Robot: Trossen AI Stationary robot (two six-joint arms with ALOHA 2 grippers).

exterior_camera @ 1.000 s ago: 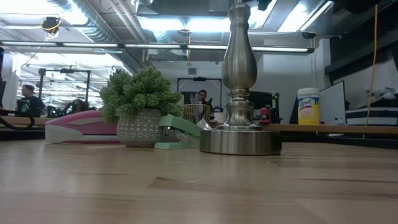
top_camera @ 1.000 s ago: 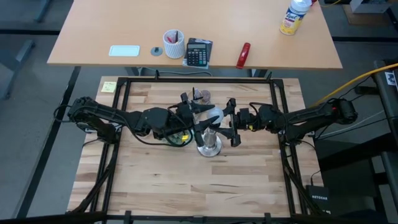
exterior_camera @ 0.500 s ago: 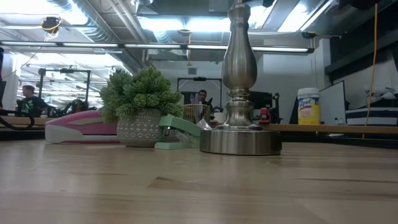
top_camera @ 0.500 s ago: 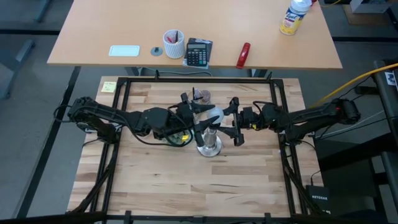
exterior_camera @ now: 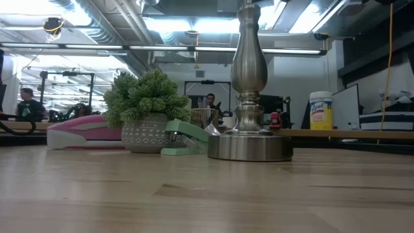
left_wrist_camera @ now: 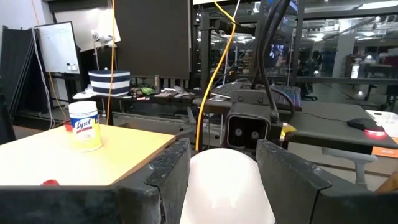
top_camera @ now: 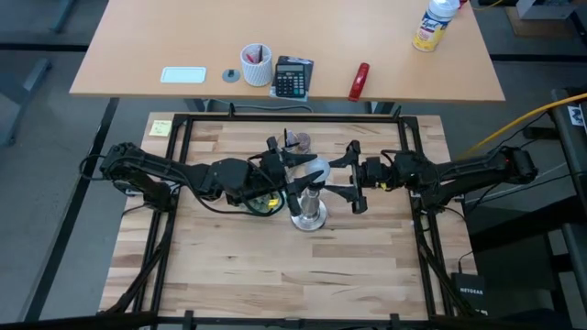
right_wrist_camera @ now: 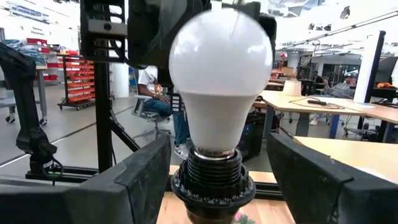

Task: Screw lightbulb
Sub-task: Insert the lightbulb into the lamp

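The white lightbulb stands upright with its base in the black socket on top of the silver stand. The stand's round base rests on the table's middle. My left gripper reaches in from the left and is shut on the bulb. My right gripper is open and empty, level with the bulb a little to its right. Its two fingers stand apart on either side of the socket without touching it. My left gripper pinches the bulb's white globe between its two fingers, one on each side. The fingers come in level from the table's left side. The bulb stands upright, its base in the stand's socket.
A small potted plant, a pink stapler and a green stapler lie on the table left of the stand, under my left arm. A small round object sits behind the stand. The near half of the table is bare wood.
My right gripper has drawn back toward the table's right edge, away from the bulb and socket, staying open. My left gripper and the bulb have kept still.
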